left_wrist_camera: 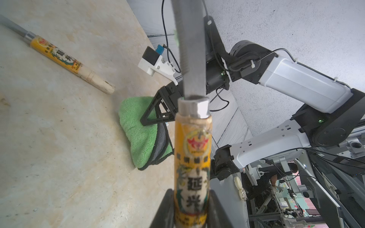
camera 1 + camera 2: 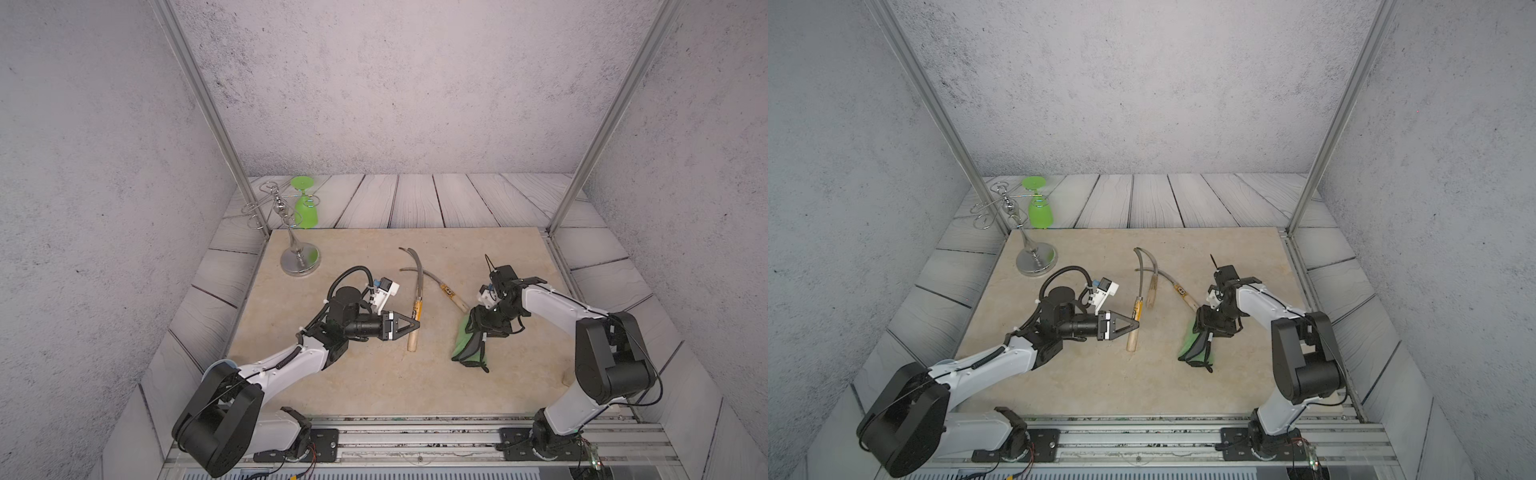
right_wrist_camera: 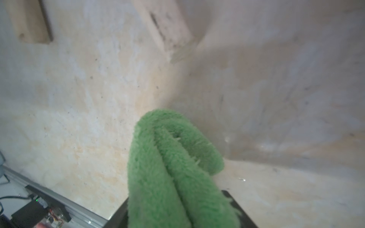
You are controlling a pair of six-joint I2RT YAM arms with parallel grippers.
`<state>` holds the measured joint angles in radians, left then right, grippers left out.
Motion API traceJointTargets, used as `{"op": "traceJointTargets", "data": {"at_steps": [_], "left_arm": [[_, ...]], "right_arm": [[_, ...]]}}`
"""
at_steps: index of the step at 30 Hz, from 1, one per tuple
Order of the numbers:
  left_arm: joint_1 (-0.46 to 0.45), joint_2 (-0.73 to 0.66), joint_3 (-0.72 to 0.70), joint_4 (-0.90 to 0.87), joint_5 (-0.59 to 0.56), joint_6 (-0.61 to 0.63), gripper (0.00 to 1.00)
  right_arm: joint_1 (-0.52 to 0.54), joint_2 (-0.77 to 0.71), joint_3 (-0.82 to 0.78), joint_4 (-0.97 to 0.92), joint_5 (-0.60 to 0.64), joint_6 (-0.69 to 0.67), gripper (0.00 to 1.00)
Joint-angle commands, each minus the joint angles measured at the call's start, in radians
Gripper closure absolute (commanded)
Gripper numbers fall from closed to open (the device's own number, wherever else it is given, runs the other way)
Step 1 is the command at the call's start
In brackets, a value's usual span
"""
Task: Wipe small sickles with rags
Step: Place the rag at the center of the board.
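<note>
Left end effector (image 2: 415, 323), a little left of the centre in both top views, was clenched on the orange-labelled handle of one small sickle (image 2: 417, 308), whose grey blade pointed toward the upper part of the frame. To the right of it, the right end effector (image 2: 473, 325) stood down on the upper end of the green rag (image 2: 460, 347), which lay on the worktop (image 2: 353, 386) right of centre. I cannot tell if its jaws gripped the cloth or were loose around it.

I judge the step to be either the taking of the rag or the letting go of it; I cannot tell which. The next move would need a firm hold on the rag if it is being taken, or would draw the right end effector away if it is being left on the worktop.

At upper left stood a metal glass rack (image 2: 300, 259) with a green glass (image 2: 306, 212) upside down in it, well apart. Between the arms lay a second labelled sickle (image 2: 449, 292), its handle end near the rag, and a plain-handled sickle (image 2: 1152, 291). Both could be pushed by accident.
</note>
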<state>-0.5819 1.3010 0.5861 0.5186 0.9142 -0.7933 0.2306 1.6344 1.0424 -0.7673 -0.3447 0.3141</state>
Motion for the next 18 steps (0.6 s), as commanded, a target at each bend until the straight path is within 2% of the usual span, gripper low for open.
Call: {"op": "traceJointTargets", "data": {"at_steps": [1,7,12,18], "left_arm": [[0.002,0.023,0.026,0.073,0.032,-0.015,1.00],[-0.009,0.067,0.040,0.129,0.050,-0.046,1.00],[-0.036,0.094,0.061,0.124,0.042,-0.036,1.00],[-0.068,0.134,0.094,0.141,0.036,-0.040,1.00]], "right_arm": [[0.004,-0.077,0.046,-0.064,0.117,0.002,0.28],[0.004,-0.246,0.074,-0.140,0.126,0.005,0.25],[0.023,-0.399,0.088,-0.127,-0.024,0.013,0.25],[0.102,-0.430,0.127,-0.040,-0.203,0.047,0.26]]}}
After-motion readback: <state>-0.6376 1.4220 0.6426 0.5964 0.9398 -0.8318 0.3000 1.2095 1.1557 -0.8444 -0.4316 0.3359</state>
